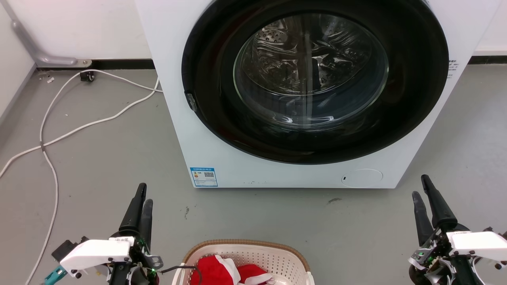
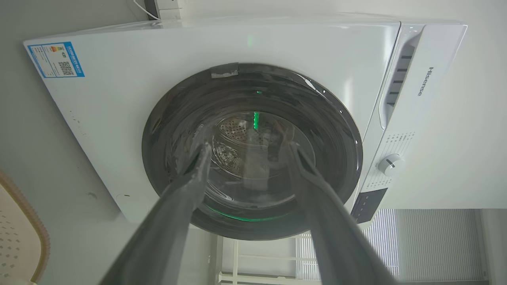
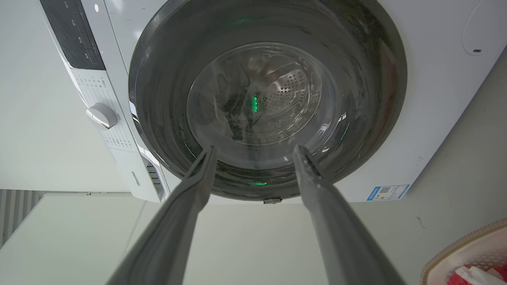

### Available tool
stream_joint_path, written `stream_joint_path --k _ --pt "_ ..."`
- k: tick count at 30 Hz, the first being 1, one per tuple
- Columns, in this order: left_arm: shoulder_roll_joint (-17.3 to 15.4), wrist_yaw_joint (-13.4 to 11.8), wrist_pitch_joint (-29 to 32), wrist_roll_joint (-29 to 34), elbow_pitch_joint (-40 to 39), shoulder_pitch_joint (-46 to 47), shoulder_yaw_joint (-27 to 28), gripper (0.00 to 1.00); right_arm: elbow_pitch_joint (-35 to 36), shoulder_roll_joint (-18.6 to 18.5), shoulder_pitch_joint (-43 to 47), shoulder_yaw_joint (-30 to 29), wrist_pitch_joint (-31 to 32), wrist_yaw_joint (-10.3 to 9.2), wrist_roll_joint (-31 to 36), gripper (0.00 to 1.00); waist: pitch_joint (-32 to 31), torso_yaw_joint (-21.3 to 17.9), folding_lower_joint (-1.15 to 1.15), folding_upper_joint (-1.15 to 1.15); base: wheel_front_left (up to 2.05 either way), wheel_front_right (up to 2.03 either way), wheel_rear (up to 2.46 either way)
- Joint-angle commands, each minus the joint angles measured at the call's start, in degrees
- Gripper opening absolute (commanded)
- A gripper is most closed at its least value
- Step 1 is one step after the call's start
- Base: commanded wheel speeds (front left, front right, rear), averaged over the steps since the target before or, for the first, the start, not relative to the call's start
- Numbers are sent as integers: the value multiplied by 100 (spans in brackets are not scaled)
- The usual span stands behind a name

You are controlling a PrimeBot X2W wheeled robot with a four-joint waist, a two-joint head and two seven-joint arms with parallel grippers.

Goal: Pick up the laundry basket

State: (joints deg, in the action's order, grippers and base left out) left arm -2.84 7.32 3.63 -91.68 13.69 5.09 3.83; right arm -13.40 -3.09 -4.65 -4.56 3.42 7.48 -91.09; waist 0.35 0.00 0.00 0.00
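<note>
The laundry basket (image 1: pixel 277 259) sits on the floor at the bottom middle of the head view, cream-white with perforated walls and a brown woven rim, holding red and white cloth. Its rim also shows at the left wrist view's lower left edge (image 2: pixel 37 233) and the right wrist view's lower right corner (image 3: pixel 459 241). My left gripper (image 1: pixel 142 194) is to the basket's left, fingers apart (image 2: pixel 247 148), nothing between them. To the basket's right, my right gripper (image 1: pixel 422 186) stands open (image 3: pixel 255 150) and holds nothing. Neither touches the basket.
A white front-loading washing machine (image 1: pixel 222 150) with a shut dark glass door (image 1: pixel 313 79) stands right behind the basket. White cables (image 1: pixel 51 138) trail over the grey floor at the left. A wall and pipe bracket (image 1: pixel 51 59) are at the back left.
</note>
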Motion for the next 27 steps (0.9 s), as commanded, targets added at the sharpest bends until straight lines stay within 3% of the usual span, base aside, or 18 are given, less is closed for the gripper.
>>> stream_joint_path --k 1,13,27 --pt "-34 9 -77 114 -155 203 -57 100 146 -4 -131 24 -71 0 90 100 3 1 0 0 0 0 0" --pt "-30 11 -362 1478 -444 252 -42 100 447 0 -81 -10 -346 1 1257 100 15 -11 0 0 0 0 0" --pt "-16 14 -668 3333 -732 227 -33 100 916 4 36 -82 -653 1 3187 100 -8 -20 0 0 0 0 0"
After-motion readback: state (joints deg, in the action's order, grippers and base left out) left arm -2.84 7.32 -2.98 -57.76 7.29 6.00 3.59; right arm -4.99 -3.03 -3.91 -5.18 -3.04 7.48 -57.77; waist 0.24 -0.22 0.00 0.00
